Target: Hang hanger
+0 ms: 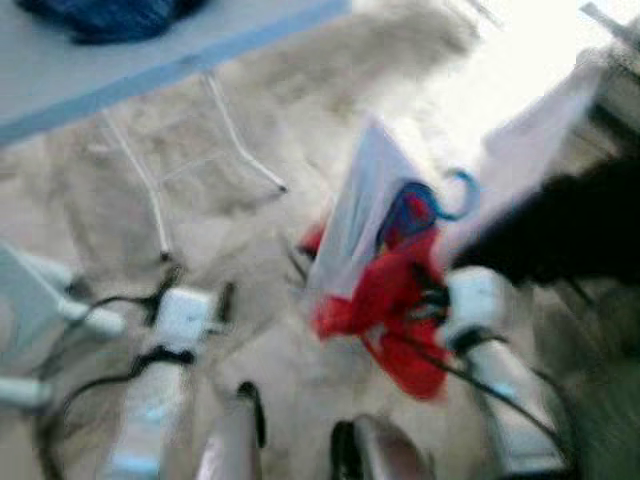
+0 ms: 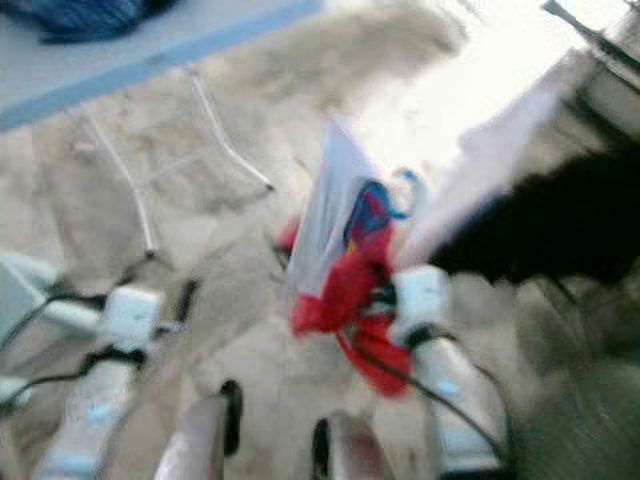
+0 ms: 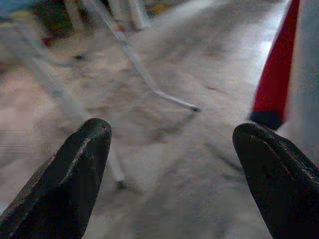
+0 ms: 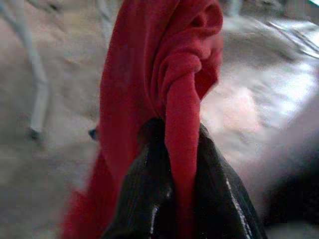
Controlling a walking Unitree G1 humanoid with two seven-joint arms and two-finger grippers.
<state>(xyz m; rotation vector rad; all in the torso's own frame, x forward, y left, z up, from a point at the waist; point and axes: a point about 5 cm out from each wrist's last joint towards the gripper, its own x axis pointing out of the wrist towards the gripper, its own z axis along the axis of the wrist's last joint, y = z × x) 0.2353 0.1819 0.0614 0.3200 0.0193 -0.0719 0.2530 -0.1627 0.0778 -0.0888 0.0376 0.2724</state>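
Both eye views are blurred. A red garment (image 1: 385, 300) with a pale panel (image 1: 360, 210) hangs from a hanger whose blue hook (image 1: 455, 195) sticks up beside it. My right gripper (image 4: 174, 134) is shut on a fold of the red cloth (image 4: 149, 74), held over the floor at the right. The rest of the hanger is hidden in the cloth. My left gripper (image 3: 172, 129) is open over the bare floor at the left, with the red garment's edge (image 3: 276, 79) off to one side.
A table (image 1: 120, 80) with a blue edge and thin metal legs (image 1: 240, 130) stands at the far left, with dark blue cloth (image 1: 100, 15) on it. Dark clothing (image 1: 570, 230) and pale cloth (image 1: 530, 150) hang at the right. A white frame (image 1: 40, 300) is at the left edge.
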